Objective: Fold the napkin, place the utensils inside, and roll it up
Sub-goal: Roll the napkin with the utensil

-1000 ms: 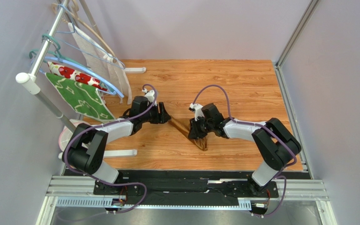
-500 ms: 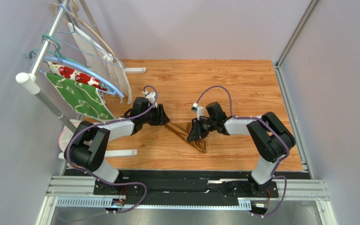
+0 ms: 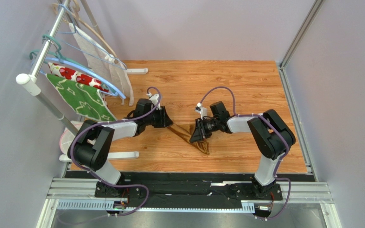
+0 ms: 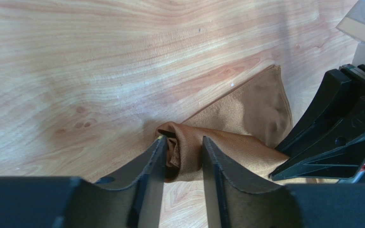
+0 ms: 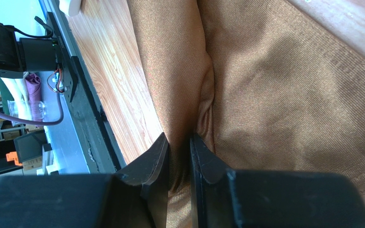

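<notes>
The napkin [image 3: 183, 133] is seen on the wooden table [image 3: 246, 85], to the right of the clothes rack [image 3: 44, 45] and well apart from it. It is gathered into a narrow, creased band instead of being spread flat. The band is laid on a slant, its upper end turned toward the rack and its pointed lower end turned away from it.

The left gripper [image 4: 183, 140] is placed at the end of the napkin nearest the rack, between the rack's foot and the cloth. A rolled-over fold of golden-brown cloth is framed by its two fingers [image 4: 146, 175], one on each side, with a thin dark gap left at one finger. Whether the fold is squeezed or only bracketed cannot be told.

The right gripper [image 5: 178, 137] is set on the side of the napkin farther from the rack. Its jaws are drawn almost together, and a ridge of the cloth is clamped between them. The fabric is pulled into a deep crease that runs up from the fingertips.

On the rack itself a green leaf-patterned cloth [image 3: 82, 99] and a white cloth with red flowers [image 3: 68, 72] are hung, the flowered one just behind the green one.
</notes>
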Available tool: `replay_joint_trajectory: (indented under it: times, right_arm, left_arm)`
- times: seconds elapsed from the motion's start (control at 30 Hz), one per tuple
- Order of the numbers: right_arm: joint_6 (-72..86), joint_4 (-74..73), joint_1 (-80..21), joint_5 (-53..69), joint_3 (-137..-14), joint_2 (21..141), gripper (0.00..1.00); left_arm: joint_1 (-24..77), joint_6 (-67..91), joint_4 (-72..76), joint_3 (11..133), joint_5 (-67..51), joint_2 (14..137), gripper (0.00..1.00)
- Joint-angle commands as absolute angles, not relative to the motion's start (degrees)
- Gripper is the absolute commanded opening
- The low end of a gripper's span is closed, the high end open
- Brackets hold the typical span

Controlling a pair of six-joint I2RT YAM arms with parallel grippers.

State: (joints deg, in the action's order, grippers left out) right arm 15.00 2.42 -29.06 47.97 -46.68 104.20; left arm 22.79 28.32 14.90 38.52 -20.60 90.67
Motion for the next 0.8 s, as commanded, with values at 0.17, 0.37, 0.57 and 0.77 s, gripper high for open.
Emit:
replay_joint_trajectory:
  times: [0.17, 0.37, 0.57, 0.77]
  right_arm:
    - [12.4, -10.8, -29.4, 39.7, -47.4, 103.7, 0.41]
    - [10.2, -20.0, -30.0, 35.3, -52.6, 97.2, 0.54]
    - [8.4, -25.1, -34.7, 23.2, -57.2, 89.0, 0.57]
    - [5.1, -25.0, -47.4, 4.2, -59.2, 86.4, 0.57]
  left_arm:
    - [22.6, 28.6, 13.3, 42.7, -24.7, 96.1, 0.02]
    - [22.6, 27.6, 10.1, 44.9, -25.0, 98.4, 0.0]
    - [22.6, 27.2, 9.5, 45.5, -25.1, 99.0, 0.0]
    - [22.6, 27.0, 9.0, 45.7, -24.9, 98.9, 0.0]
